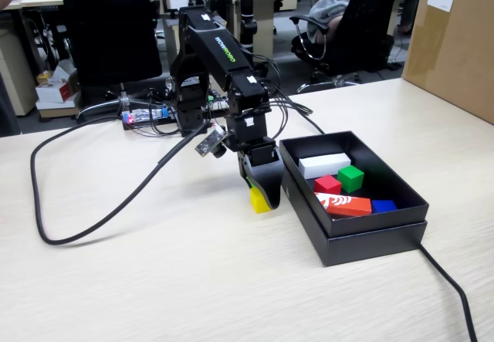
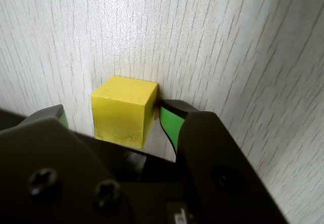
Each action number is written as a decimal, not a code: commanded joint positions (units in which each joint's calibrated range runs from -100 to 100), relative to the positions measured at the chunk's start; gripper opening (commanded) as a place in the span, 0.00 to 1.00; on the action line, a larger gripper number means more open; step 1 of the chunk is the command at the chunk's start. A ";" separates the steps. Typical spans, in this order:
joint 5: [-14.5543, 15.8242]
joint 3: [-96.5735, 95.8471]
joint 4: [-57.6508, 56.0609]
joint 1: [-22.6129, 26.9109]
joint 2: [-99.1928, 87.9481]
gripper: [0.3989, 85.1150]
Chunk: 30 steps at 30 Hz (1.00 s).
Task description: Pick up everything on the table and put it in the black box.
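- Five things lie in the black box (image 1: 363,238): a white block (image 1: 324,164) at the back, a red cube (image 1: 327,184) and a green cube (image 1: 351,177) side by side in the middle, a long red-orange block (image 1: 343,204) with white marks toward the front, and a small blue piece (image 1: 384,206) at its right end.
- One yellow cube (image 1: 259,200) sits outside, on the counter (image 1: 154,280), just left of the box's wall in the fixed view.
- The hand (image 2: 126,120) is down at the yellow cube (image 2: 124,112); its green-padded fingers (image 2: 169,125) flank the cube's sides, the right one touching or nearly so. I cannot tell whether it is clenched.
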 commanded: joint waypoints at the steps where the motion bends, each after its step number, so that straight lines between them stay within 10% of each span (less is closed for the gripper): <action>1: -0.39 2.34 1.55 -0.44 -0.68 0.38; 15: -0.20 2.61 2.15 -1.12 -0.91 0.01; 30: 0.10 5.42 -6.75 0.63 -24.20 0.01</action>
